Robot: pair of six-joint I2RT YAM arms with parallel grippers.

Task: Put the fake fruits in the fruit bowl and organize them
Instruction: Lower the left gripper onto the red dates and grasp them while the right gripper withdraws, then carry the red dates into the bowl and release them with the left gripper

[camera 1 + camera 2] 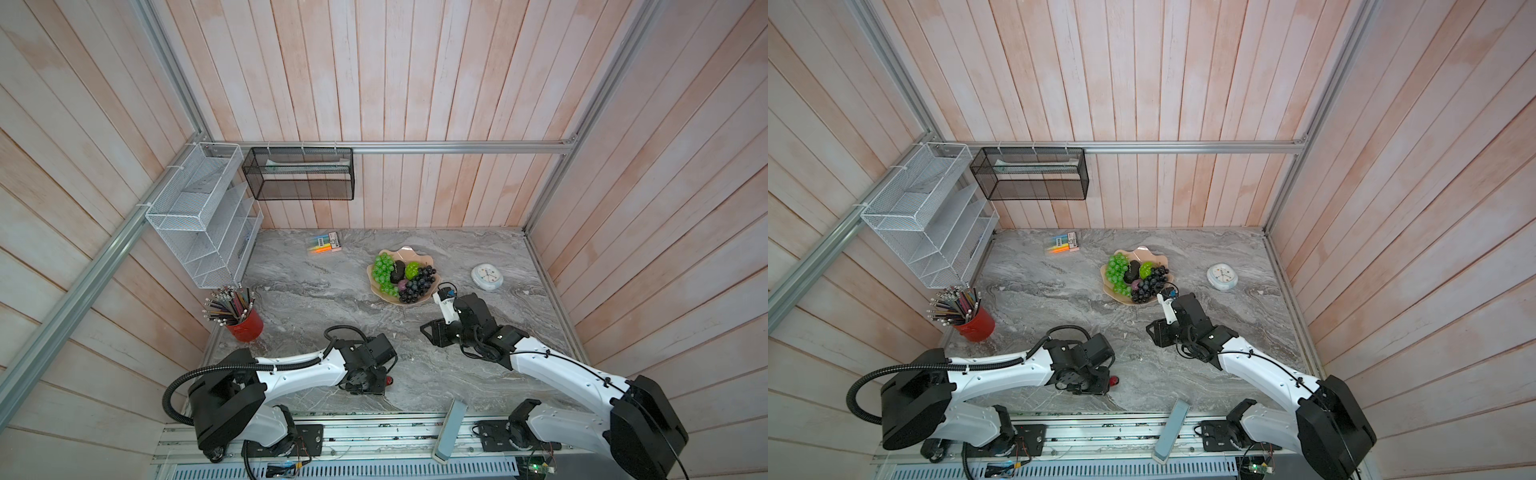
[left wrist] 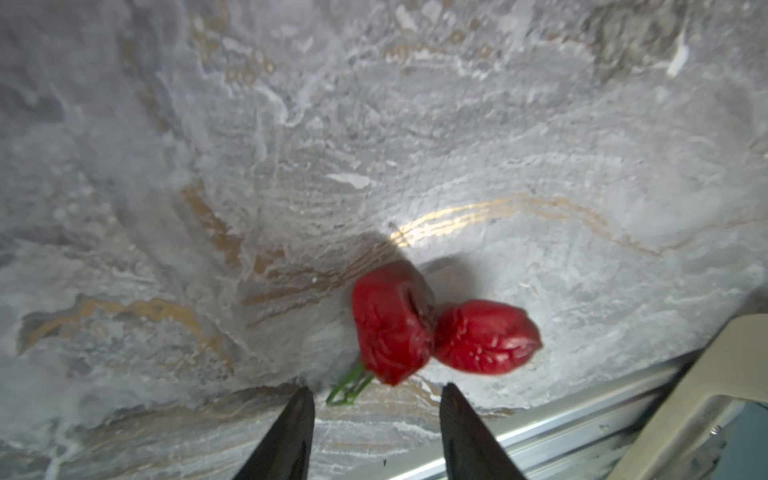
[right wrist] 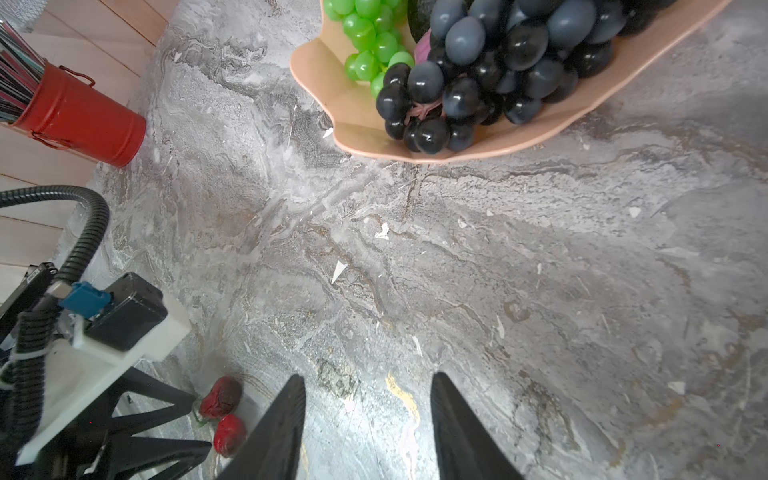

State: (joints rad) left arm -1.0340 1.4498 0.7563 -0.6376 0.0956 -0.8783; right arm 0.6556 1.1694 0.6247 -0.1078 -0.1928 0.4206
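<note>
Legible text: the label on the highlighter pack [image 1: 323, 243] and the dial of the white clock [image 1: 487, 276] are too small to read.
Left arm pose: it extends from its base at the near left corner along the near edge of the marble-pattern desk [image 1: 332, 299], with the wrist bent downward.
Left gripper [image 2: 376, 388]: released. The jaws stand apart just short of the red cherry pair [image 2: 415, 328], with its green stem near the tips. No grasp is visible.
Right arm pose: it reaches from the near right corner toward the desk centre, with the wrist stretched forward from the forearm.
Right gripper [image 3: 366, 377]: released. The jaws are spread over bare desk with nothing between them, on the near side of the bowl.
Red cherry pair, location: it lies on the desk close to the near edge, about mid-width, well apart from the bowl. It shows in both top views beside the left wrist.
Fruit bowl [image 1: 399, 253]: peach-pink with a scalloped rim. It stands toward the far edge, slightly right of centre.
Bowl contents: the green grape bunch [image 1: 382, 270] lies on the left side and the black oval [image 1: 397, 272] in the middle. The bright green bumpy ball [image 1: 412, 270] sits beside the oval. The small purple ball [image 1: 404, 286] and the dark purple grape bunch [image 1: 417, 282] lie toward the near rim.
Clock, location: right of the bowl, toward the right edge, apart from the bowl.
Highlighter pack, location: near the far edge, left of the bowl.
Red pencil bucket [image 1: 246, 326]: it stands upright at the left edge, filled with pencils.
</note>
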